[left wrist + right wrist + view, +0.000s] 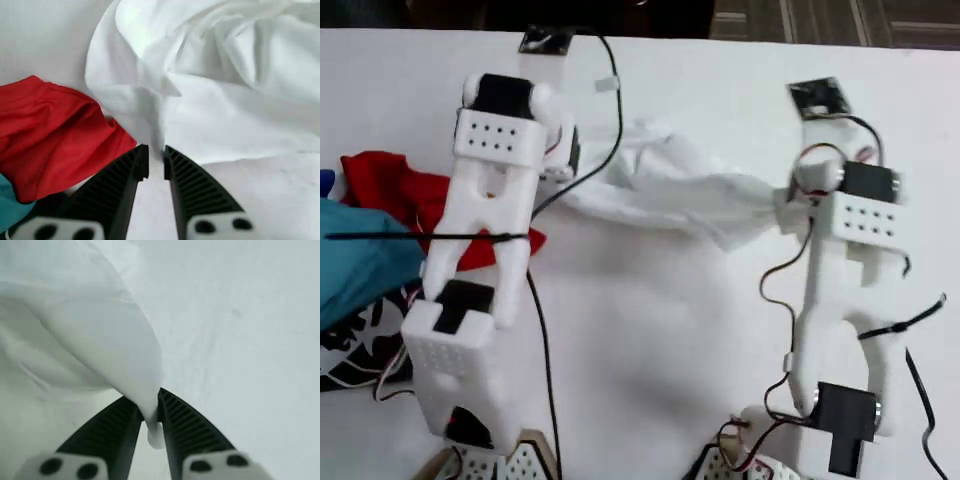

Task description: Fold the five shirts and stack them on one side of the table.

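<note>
White shirt (670, 185): crumpled and unfolded, drawn out into a loose band across the far middle of the desk (650, 340), with deep folds and a bunched mass toward one end; the opposite end tapers to a narrow tip that is pinched between the jaws of the right claw (150, 412), a little cloth protruding past the pinch. Red shirt (385, 185): rumpled, unfolded, lying at the desk's left side, its edge just beside the white shirt. Teal shirt (355, 265): a heaped mass touching the red one on its near side. Black-and-white printed shirt (350, 345): partly visible against the teal heap, nearest the desk's front-left edge.
</note>
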